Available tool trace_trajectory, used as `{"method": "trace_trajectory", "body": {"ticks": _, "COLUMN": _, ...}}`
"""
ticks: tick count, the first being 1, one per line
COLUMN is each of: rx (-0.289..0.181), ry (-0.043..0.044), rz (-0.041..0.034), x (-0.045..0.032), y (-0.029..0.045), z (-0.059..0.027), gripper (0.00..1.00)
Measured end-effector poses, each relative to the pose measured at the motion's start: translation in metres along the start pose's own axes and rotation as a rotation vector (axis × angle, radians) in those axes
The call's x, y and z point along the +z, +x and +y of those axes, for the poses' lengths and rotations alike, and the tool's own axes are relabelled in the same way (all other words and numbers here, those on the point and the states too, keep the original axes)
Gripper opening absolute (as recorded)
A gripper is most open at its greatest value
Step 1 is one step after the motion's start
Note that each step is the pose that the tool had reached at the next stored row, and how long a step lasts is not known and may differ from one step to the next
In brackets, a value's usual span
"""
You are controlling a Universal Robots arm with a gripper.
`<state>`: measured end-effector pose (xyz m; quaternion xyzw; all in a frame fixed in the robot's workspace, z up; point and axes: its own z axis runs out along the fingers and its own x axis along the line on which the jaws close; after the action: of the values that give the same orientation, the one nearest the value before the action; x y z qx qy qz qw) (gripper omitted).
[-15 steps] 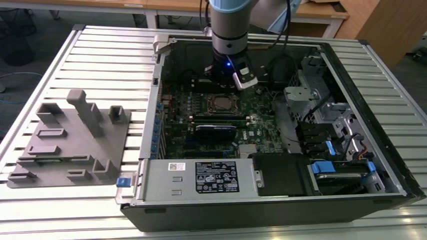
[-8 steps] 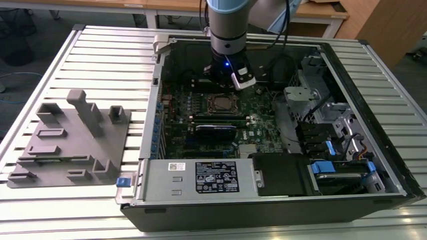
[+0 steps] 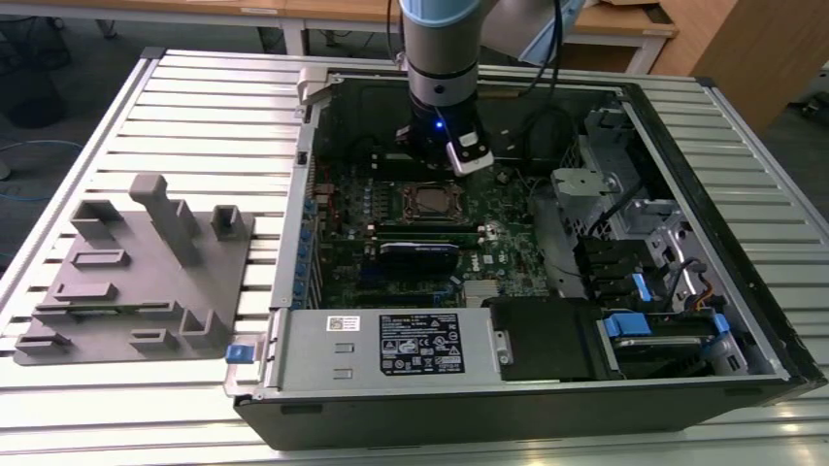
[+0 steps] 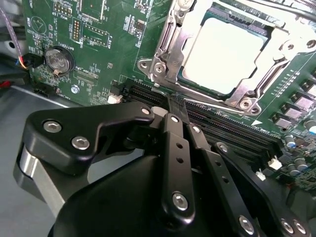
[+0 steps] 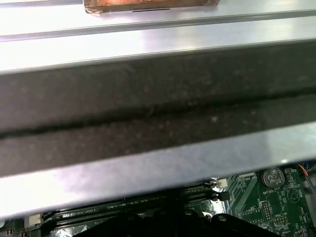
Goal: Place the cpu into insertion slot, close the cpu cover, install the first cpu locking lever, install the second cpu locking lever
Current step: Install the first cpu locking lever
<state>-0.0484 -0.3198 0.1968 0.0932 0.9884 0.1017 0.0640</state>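
The light, fragile chip point(image 4: 224, 52) is seated under the stiff cover point(image 4: 168, 44). The pincer point(image 4: 176, 105) is pinched narrow and empty near the lever point(image 4: 217, 102), judged springy and best pressed at its end.

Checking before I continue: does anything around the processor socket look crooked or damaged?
Nothing stands out. The cpu sits flat and square, the cpu cover lies closed around it, and the gripper hangs beside them.
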Motion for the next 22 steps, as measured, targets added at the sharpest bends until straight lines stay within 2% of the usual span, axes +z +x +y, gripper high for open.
{"method": "trace_trajectory", "body": {"ticks": 7, "rx": 0.057, "ry": 0.0060, "rz": -0.0124, "x": 0.0000, "y": 0.0000, "z": 0.0000, "gripper": 0.11}}
{"method": "trace_trajectory", "body": {"ticks": 22, "rx": 0.062, "ry": 0.0044, "rz": -0.0154, "x": -0.0005, "y": 0.0013, "z": -0.0002, "gripper": 0.11}}
